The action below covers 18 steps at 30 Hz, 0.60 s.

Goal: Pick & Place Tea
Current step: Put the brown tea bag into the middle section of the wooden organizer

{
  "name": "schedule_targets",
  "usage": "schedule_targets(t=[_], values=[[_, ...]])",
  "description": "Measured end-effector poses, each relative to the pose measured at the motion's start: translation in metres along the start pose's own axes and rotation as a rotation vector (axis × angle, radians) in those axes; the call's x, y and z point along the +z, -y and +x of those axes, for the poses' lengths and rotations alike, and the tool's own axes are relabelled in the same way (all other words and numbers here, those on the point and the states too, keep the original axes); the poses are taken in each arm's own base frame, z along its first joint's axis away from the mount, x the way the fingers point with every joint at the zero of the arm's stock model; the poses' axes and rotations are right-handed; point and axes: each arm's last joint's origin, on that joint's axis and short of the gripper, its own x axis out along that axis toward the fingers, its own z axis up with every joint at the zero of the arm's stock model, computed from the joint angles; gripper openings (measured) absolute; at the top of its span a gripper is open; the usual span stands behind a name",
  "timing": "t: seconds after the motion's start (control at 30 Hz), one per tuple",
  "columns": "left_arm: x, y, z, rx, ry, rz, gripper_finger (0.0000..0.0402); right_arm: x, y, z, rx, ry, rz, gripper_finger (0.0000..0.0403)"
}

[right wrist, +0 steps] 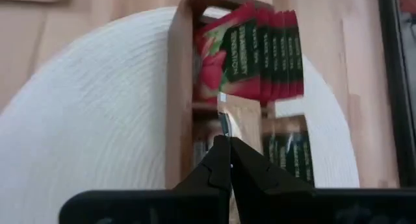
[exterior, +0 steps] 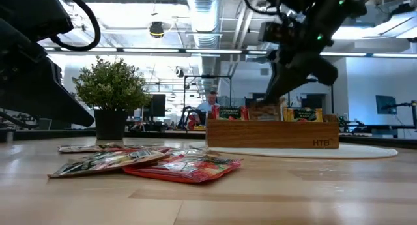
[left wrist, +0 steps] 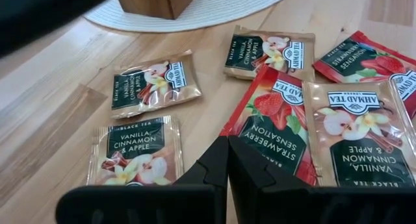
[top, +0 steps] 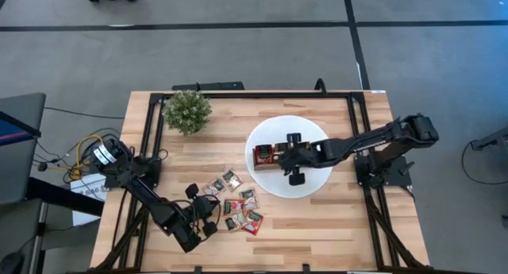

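Several red and pale tea sachets (top: pixel 238 202) lie flat on the wooden table, in front of the low view (exterior: pixel 176 166). My left gripper (top: pixel 211 214) hovers low at their near-left side, shut, with its tips (left wrist: pixel 228 152) between a vanilla sachet (left wrist: pixel 135 149) and a strawberry sachet (left wrist: pixel 276 123). The brown wooden tray (top: pixel 266 155) stands on the white plate (top: pixel 298 187). One compartment holds upright red sachets (right wrist: pixel 260 55). My right gripper (right wrist: pixel 225 146) is over the tray, slanting down, shut on a pale sachet (right wrist: pixel 242 119). My left gripper: its shut tips touch neither the table nor the strawberry sachet's edge. My right gripper pinches the pale sachet's upper edge (right wrist: pixel 223 125) between its fingertips from above. The sachet hangs on edge below them, down into the compartment next to the red sachets.
A small green plant (top: pixel 187 111) in a dark pot stands at the table's far left. More vanilla sachets (right wrist: pixel 289 152) stand in the tray. Black frame rails (top: pixel 359 131) run along the table's sides. A person sits far off in the room (exterior: pixel 212 104).
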Motion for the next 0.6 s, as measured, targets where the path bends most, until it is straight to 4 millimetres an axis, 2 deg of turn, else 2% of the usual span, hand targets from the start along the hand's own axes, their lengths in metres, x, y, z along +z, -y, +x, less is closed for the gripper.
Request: schedule_targets(t=[0.2,0.33,0.43,0.6], values=[[0.0,0.0,0.0,-0.001,0.0,0.001,0.0,0.006,0.003,-0.026,0.009,0.052,0.026,0.0],[0.0,0.0,0.0,-0.002,-0.001,0.0,0.0,0.007,0.002,-0.033,0.025,0.071,0.041,0.0],[0.0,0.0,0.0,-0.003,-0.003,-0.001,0.0,0.007,0.005,-0.03,0.031,0.062,0.052,0.0],[0.0,0.0,0.0,-0.005,-0.006,-0.001,0.0,0.003,0.008,-0.011,0.024,-0.007,0.053,0.0]])
